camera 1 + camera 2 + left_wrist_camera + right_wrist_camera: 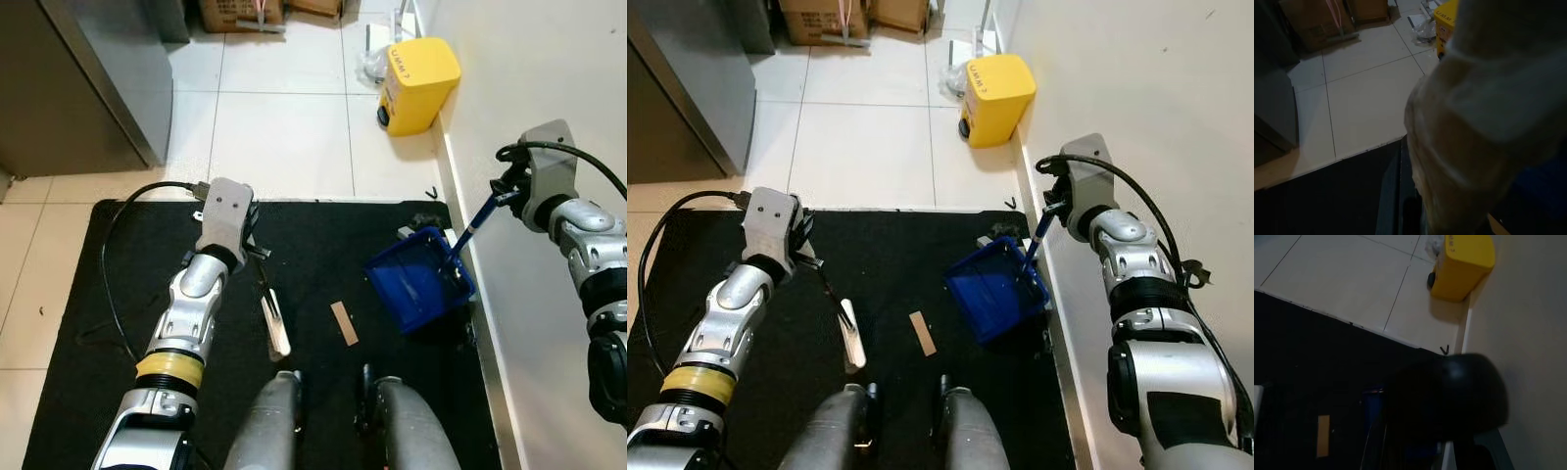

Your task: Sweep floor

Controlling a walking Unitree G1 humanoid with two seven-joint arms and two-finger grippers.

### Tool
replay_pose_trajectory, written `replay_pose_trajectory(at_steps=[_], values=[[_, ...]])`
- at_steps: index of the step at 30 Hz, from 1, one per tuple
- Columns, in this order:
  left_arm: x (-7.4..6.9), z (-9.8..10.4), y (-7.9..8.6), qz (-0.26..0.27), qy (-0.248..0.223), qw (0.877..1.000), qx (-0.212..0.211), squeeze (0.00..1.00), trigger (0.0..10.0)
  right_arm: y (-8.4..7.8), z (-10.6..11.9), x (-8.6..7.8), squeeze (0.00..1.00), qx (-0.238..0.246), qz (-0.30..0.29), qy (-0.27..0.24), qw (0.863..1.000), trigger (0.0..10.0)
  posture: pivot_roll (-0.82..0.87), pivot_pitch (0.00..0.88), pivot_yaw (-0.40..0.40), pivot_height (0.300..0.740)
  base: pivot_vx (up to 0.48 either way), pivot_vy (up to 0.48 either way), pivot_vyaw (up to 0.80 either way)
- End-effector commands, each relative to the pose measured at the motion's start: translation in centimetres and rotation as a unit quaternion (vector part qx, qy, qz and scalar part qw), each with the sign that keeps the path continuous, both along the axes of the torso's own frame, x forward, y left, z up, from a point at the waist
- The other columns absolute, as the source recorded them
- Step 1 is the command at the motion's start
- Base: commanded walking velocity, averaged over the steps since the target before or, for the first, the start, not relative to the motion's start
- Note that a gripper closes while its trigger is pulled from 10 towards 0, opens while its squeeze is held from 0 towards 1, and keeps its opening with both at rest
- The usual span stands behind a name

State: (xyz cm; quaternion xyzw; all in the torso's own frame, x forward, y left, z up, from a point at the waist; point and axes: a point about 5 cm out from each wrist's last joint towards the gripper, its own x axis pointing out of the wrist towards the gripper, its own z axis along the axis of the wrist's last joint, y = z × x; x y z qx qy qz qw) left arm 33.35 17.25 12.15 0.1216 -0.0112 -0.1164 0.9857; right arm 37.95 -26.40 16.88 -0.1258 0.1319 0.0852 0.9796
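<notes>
A black mat [147, 294] lies on the tiled floor. On it rests a small brown scrap [343, 323], seen too in the right wrist view [1323, 435]. My left gripper [255, 247] is shut on the dark handle of a hand brush whose white head [277, 328] touches the mat left of the scrap. The brush fills the left wrist view as a pale blur [1474, 122]. My right gripper [506, 188] is shut on the thin blue handle of a blue dustpan [419, 279], which sits tilted at the mat's right edge by the wall.
A yellow box [419, 83] stands against the right wall [549, 69]. A grey cabinet [88, 78] rises at the far left, with cardboard boxes [240, 14] behind. My own legs [333, 426] show at the bottom. A black cable [118, 255] loops over the mat.
</notes>
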Motion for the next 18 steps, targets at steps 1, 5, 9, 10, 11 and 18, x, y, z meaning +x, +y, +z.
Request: replay_pose_trajectory(at_steps=[1, 5, 9, 10, 11, 18], values=[[-0.1, -0.4, -1.0, -0.010, 0.002, 1.000, -0.017, 0.00, 10.0, 0.1, -0.5, -0.2, 0.00, 0.054, 0.010, 0.020, 0.998, 10.0, 0.02, 0.258, -0.059, 0.740, 0.000, 0.000, 0.00], [-0.1, -0.6, -1.1, -0.011, -0.004, 1.000, -0.018, 0.00, 10.0, -0.2, 0.8, 0.0, 0.00, 0.047, 0.018, -0.001, 0.999, 10.0, 0.02, 0.257, -0.062, 0.740, 0.000, 0.000, 0.00], [-0.3, -0.8, -1.1, -0.010, -0.006, 1.000, -0.017, 0.00, 10.0, -0.7, 0.9, -0.1, 0.00, 0.047, 0.006, -0.001, 0.999, 10.0, 0.02, 0.257, -0.064, 0.740, 0.000, 0.000, 0.00], [-0.3, -0.9, -1.1, -0.010, -0.006, 1.000, -0.017, 0.00, 10.0, -0.8, 0.9, -0.1, 0.00, 0.048, 0.003, 0.000, 0.999, 10.0, 0.02, 0.257, -0.064, 0.740, 0.000, 0.000, 0.00], [-0.4, -0.9, -1.1, -0.010, -0.006, 1.000, -0.017, 0.00, 10.0, -0.9, 0.6, -0.2, 0.00, 0.047, 0.001, 0.003, 0.999, 10.0, 0.02, 0.257, -0.067, 0.740, 0.000, 0.000, 0.00], [-0.6, -1.0, -1.3, -0.006, -0.007, 1.000, -0.022, 0.00, 10.0, -0.6, -2.0, -1.0, 0.00, 0.037, -0.020, 0.011, 0.999, 10.0, 0.03, 0.255, -0.067, 0.740, 0.000, 0.000, 0.00]])
